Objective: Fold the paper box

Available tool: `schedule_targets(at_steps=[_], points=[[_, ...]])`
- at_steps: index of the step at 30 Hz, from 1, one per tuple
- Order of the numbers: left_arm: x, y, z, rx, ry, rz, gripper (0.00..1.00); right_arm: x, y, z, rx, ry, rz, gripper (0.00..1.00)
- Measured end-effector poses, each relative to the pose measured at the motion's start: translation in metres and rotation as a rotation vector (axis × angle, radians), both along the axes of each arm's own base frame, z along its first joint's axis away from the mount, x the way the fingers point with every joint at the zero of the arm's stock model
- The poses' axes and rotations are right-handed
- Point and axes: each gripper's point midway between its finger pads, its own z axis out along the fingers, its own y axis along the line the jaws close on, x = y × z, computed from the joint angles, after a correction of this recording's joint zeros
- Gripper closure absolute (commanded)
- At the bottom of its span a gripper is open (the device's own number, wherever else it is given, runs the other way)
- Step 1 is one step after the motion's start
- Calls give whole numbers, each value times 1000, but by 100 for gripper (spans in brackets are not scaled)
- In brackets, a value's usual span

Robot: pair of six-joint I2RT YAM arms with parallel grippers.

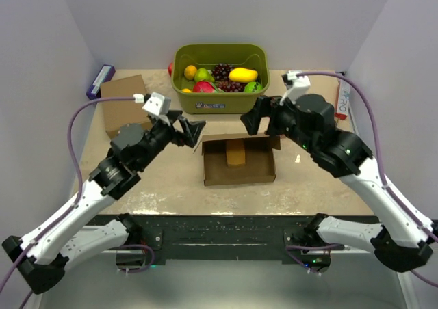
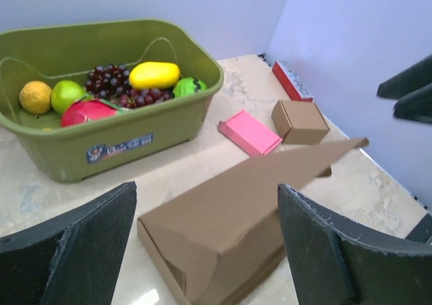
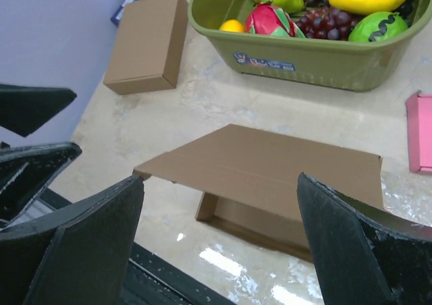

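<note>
Two grippers: left gripper (image 1: 196, 132) and right gripper (image 1: 252, 123), both with fingers spread wide and gripping nothing.
Box position: the paper box (image 1: 239, 162) lies near the middle of the table (image 1: 157, 182), just in front of the green bin (image 1: 219, 49).
Box to grippers, from above: the left gripper hangs by the box's far left corner and the right gripper by its far right corner. Contact cannot be told from this view.
Box to left fingers (image 2: 74, 251): the box sits ahead of them and is framed in the gap between them. It is clear of both pads.
Box to right fingers (image 3: 351, 244): the box is likewise framed in the gap and apart from both.
Box appearance: plain brown corrugated cardboard, unprinted. The side walls stand up as a shallow tray, and the lid panel slants over the tray, not shut.
Bin contents: fruit, including a yellow mango, dark grapes, an orange and some green pieces.
Other items: a flat cardboard box (image 1: 123, 100) at far left, a purple item (image 1: 100, 81) behind it, a pink packet (image 2: 250, 133), a small cardboard cube (image 2: 300, 121) and a red-and-white carton (image 1: 342, 98) at far right.
Surface: beige, marbled and glossy.
Room: pale walls on three sides.
</note>
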Motion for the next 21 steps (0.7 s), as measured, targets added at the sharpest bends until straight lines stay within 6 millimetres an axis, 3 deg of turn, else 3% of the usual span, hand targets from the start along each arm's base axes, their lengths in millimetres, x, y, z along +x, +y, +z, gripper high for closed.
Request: schedule_targets(at_steps=[5,9,11,15,21], points=[[47,-21,2,-49,30,-41,19,41,28,-13,-37,37,4,1],[68,-57,-28,-33,112,-133,22,78,28,-47,-31,120,-13,1],[72,-67,-49,-17,163,-160,23,87,23,-68,-22,164,-26,1],[66,-72,-78,-12,220,-191,24,85,17,-108,-33,256,-38,1],[48,-73,-128,-3,308,-214,25,71,17,-145,-33,328,-25,1]])
